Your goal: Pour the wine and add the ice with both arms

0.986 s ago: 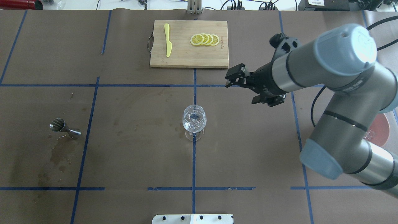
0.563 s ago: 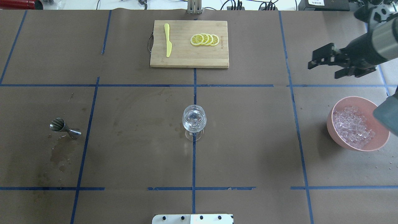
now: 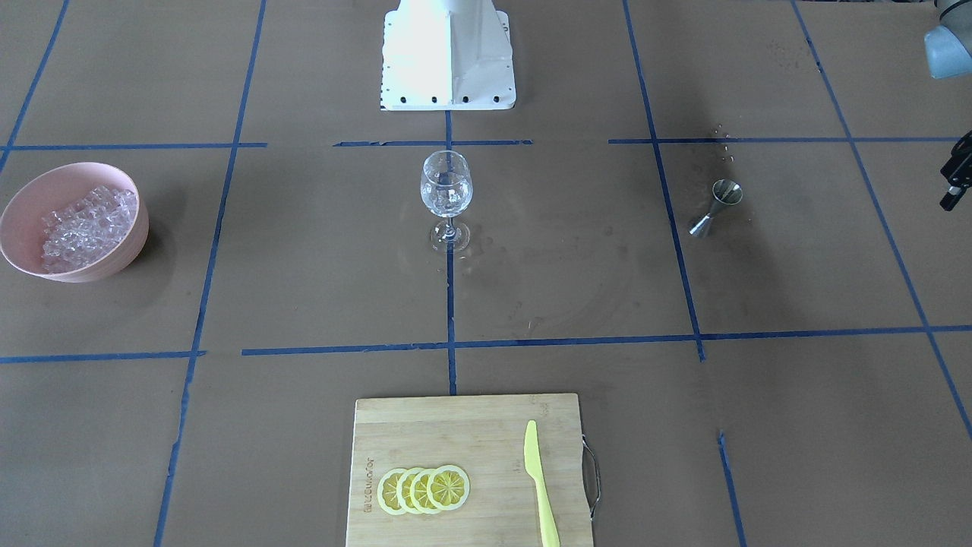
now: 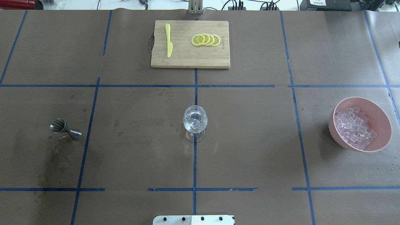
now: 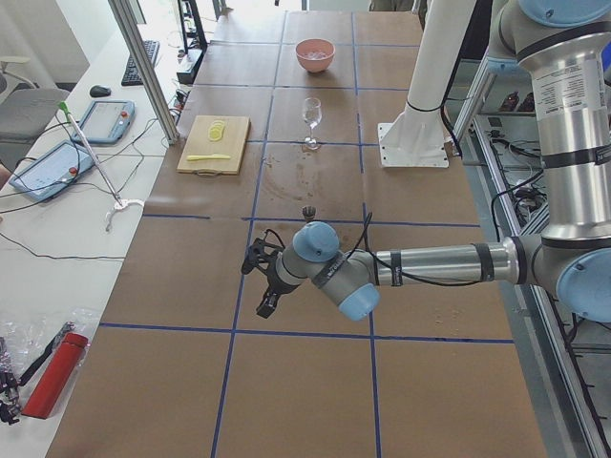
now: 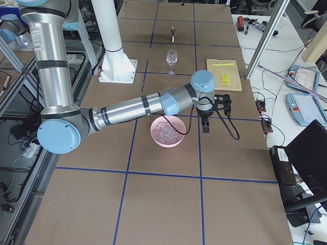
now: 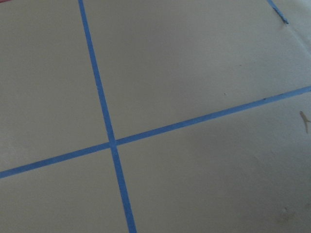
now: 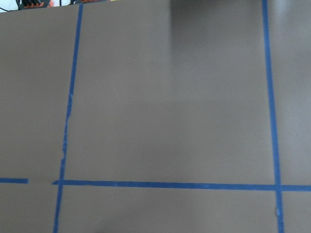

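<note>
A wine glass (image 4: pixel 195 121) stands upright at the table's middle with several clear ice cubes in it; I cannot make out any wine apart from them. It also shows in the front view (image 3: pixel 446 190). A pink bowl (image 4: pixel 380 118) at the right holds many ice cubes (image 4: pixel 354 128). The left gripper (image 5: pixel 264 303) hangs over bare table far to the left, past a steel jigger (image 4: pixel 65 129) standing upright. The right gripper (image 6: pixel 206 126) hangs just beyond the bowl (image 6: pixel 153 133), empty as far as I see. Both are open.
A bamboo cutting board (image 4: pixel 187 59) at the far middle carries a yellow knife (image 4: pixel 169 40) and lemon slices (image 4: pixel 206 39). Wet stains spread around the jigger. The white pedestal base (image 3: pixel 448 53) stands at the robot's edge. Both wrist views show only brown paper and blue tape.
The right arm swung from beside the glass out to the right and left the overhead view. The pink bowl of ice, hidden before, now shows in full.
</note>
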{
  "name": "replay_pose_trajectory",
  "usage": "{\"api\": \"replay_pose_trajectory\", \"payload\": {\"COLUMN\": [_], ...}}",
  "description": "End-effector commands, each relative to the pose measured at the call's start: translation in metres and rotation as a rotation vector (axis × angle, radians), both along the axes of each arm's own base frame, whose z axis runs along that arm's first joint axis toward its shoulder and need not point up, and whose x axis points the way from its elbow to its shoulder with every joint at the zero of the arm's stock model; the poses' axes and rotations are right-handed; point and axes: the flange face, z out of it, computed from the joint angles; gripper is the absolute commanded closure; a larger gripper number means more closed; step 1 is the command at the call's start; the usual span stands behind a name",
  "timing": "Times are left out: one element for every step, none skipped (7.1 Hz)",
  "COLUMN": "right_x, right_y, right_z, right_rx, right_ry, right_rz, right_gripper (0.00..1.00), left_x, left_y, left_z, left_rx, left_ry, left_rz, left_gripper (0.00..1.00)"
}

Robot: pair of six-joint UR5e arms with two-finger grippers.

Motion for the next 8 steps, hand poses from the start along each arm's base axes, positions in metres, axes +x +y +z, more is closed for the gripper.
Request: {"api": "replay_pose_trajectory", "payload": {"right_x": [0.041, 0.052, 0.06, 0.066, 0.076, 0.078, 0.084, 0.09], "right_y": [0.001, 0.004, 0.009, 0.011, 0.008, 0.008, 0.009, 0.01], "right_z": [0.047, 0.056, 0.068, 0.076, 0.07, 0.071, 0.076, 0.077], "right_rx": [0.052, 0.066, 0.086, 0.078, 0.08, 0.075, 0.069, 0.073], "right_ry": [0.046, 0.069, 0.112, 0.126, 0.129, 0.127, 0.126, 0.128], "right_rz": [-0.057, -0.109, -0.198, -0.265, -0.275, -0.272, -0.267, -0.261], "right_gripper": [0.0, 0.0, 0.0, 0.0, 0.0, 0.0, 0.0, 0.0], "left_x": [-0.016, -0.04, -0.043, -0.041, -0.042, -0.038, -0.038, -0.044], "left_y": [-0.049, -0.055, -0.047, -0.043, -0.042, -0.048, -0.061, -0.063], "left_z": [-0.025, -0.031, -0.03, -0.041, -0.058, -0.071, -0.078, -0.09], "left_rx": [-0.109, -0.175, -0.207, -0.199, -0.166, -0.171, -0.15, -0.118], "left_ry": [-0.069, 0.004, 0.078, 0.105, 0.104, 0.094, 0.062, -0.005], "left_rz": [0.054, 0.099, 0.157, 0.169, 0.167, 0.167, 0.161, 0.131], "left_gripper": [0.0, 0.0, 0.0, 0.0, 0.0, 0.0, 0.0, 0.0]}}
